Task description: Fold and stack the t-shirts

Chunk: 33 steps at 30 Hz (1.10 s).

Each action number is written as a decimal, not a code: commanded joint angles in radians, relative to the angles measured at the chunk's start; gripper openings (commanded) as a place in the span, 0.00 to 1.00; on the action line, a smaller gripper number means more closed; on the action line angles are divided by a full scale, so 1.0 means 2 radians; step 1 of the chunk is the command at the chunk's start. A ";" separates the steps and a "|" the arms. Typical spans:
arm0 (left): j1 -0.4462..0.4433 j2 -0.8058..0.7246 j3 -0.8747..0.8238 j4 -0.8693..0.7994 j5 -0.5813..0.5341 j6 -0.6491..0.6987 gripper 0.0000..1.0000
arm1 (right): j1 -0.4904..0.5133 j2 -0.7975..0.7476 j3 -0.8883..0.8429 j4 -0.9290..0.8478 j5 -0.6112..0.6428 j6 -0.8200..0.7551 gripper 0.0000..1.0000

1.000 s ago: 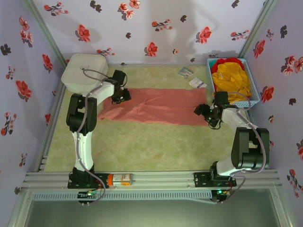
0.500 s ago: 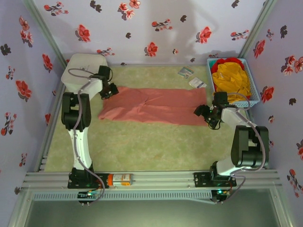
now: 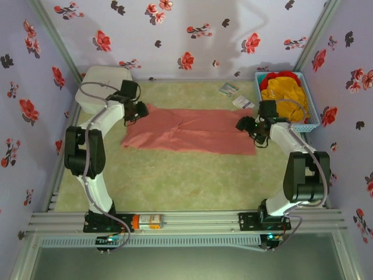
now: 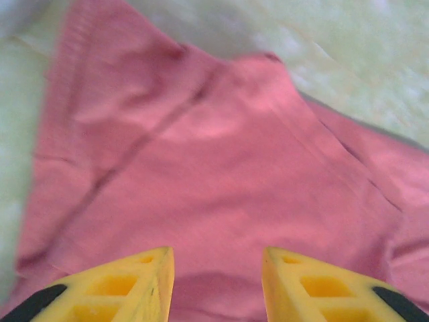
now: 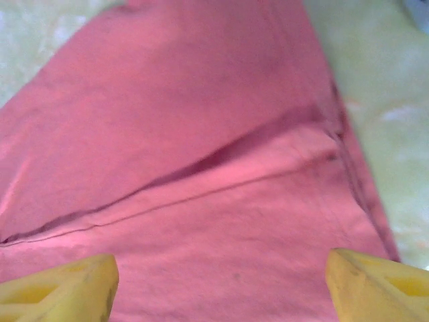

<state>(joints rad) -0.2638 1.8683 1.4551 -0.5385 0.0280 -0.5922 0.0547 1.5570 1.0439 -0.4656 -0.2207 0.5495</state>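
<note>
The salmon-pink t-shirt [image 3: 189, 129] lies as a long flat strip across the green mat. My left gripper [image 3: 140, 111] hovers at its far-left corner. In the left wrist view the left gripper [image 4: 216, 258] is open, its yellow fingers [image 4: 144, 282] apart over the pink cloth [image 4: 201, 168] with nothing between them. My right gripper [image 3: 247, 125] is over the strip's right end. Seen from the right wrist, it [image 5: 221, 265] stands wide open above the shirt [image 5: 201, 134] near a seam and fold line. A mustard t-shirt [image 3: 285, 96] and a red t-shirt [image 3: 281, 76] lie in the basket.
A blue basket [image 3: 312, 114] stands at the back right corner. A white rounded box [image 3: 104, 86] sits at the back left, close behind the left gripper. Two small packets [image 3: 229, 88] [image 3: 242, 102] lie on the mat [image 3: 175, 181] beyond the shirt. Flowered walls close in three sides.
The left gripper moved from over the shirt's left end out to its far-left corner, its arm swinging left. The right gripper shifted toward the far side of the right end. Both stayed open.
</note>
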 commanded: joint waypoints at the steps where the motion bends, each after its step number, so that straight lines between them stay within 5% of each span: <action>1: -0.021 -0.009 -0.052 0.022 0.016 -0.017 0.39 | 0.018 0.041 0.042 0.004 0.024 -0.011 0.79; 10: -0.020 -0.007 -0.141 0.042 0.010 -0.020 0.38 | 0.033 0.160 0.148 -0.010 0.060 -0.027 0.58; 12: -0.020 0.004 -0.131 0.033 0.009 -0.014 0.38 | 0.035 0.189 0.174 -0.033 0.074 -0.032 0.37; 14: -0.019 0.021 -0.114 0.019 0.009 -0.005 0.38 | 0.041 0.212 0.189 -0.052 0.086 -0.034 0.29; 24: -0.009 0.104 -0.001 -0.051 0.033 0.050 0.37 | 0.076 0.237 0.179 -0.119 0.141 -0.060 0.29; 33: -0.011 0.162 0.091 -0.076 0.083 0.060 0.36 | 0.129 0.160 0.048 -0.113 0.038 -0.028 0.30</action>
<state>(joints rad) -0.2813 2.1315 1.5833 -0.6418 0.1509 -0.5064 0.2596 1.9114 1.2476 -0.6216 -0.0483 0.4587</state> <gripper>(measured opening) 0.363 0.294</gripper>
